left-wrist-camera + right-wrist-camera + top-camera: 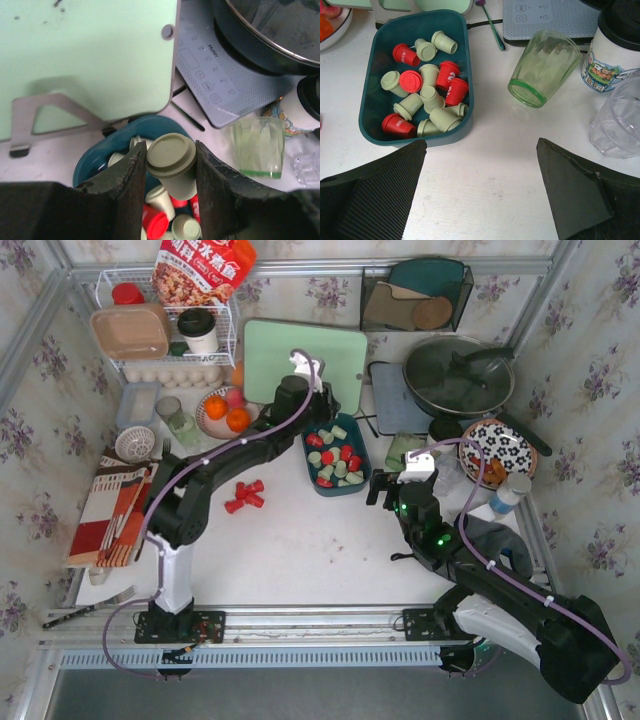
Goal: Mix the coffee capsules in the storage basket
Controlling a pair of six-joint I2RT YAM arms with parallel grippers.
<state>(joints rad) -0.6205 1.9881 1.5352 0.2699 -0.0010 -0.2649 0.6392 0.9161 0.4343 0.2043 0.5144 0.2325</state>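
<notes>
The teal storage basket sits mid-table and holds several red and pale green coffee capsules. My left gripper hangs over its far end, shut on a pale green capsule held above the basket, with more capsules below it. A few red capsules lie loose on the table to the left of the basket. My right gripper is open and empty just right of the basket's near end. In the right wrist view this gripper is over bare table, with the basket ahead to the left.
A pale green cutting board stands behind the basket. An induction cooker with a pan is at the back right. A green glass cup lies on its side beside a clear glass and a mug. A bowl of oranges is left.
</notes>
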